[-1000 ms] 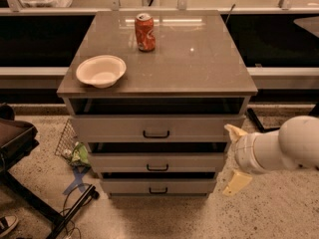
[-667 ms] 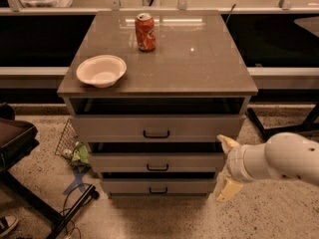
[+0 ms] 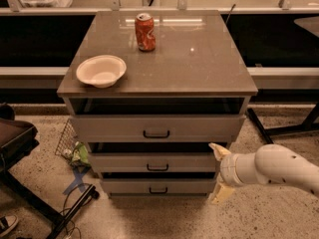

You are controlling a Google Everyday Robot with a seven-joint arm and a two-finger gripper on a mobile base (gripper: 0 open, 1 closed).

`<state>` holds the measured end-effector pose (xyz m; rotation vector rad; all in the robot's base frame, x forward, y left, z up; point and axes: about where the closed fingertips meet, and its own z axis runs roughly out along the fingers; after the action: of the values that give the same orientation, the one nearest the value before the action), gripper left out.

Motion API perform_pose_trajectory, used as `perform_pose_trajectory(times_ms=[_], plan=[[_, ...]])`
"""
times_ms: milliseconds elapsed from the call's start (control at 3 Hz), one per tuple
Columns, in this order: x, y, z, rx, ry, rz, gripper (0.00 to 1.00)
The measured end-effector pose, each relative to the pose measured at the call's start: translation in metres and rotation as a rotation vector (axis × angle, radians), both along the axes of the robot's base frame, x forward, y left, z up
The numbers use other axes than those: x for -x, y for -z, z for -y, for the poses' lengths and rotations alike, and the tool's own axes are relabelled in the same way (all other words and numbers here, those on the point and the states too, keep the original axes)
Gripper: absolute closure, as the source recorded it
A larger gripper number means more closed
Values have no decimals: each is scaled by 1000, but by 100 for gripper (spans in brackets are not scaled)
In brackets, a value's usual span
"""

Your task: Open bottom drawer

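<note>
I judge this the approach. My gripper (image 3: pixel 215 173) hangs right of centre, low in the frame, fingers spread wide, beside the cabinet's right edge. The bottom drawer (image 3: pixel 124 185) sits low centre, not yet pulled. Next I must move left to its small black handle (image 3: pixel 158 189).

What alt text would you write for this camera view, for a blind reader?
A robot's white arm reaches in from the right, its open claw beside the lower drawers of a grey cabinet, not touching the handle of the bottom drawer. A red soda can and a white bowl sit on top.
</note>
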<state>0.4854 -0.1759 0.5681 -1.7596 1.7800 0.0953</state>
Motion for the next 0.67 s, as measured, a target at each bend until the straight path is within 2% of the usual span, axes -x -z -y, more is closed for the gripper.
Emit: perform_pose_trajectory(times_ms=[333, 667], plan=[[-4, 53, 8, -41, -40, -20, 0], [-3, 84, 15, -57, -50, -50, 0]])
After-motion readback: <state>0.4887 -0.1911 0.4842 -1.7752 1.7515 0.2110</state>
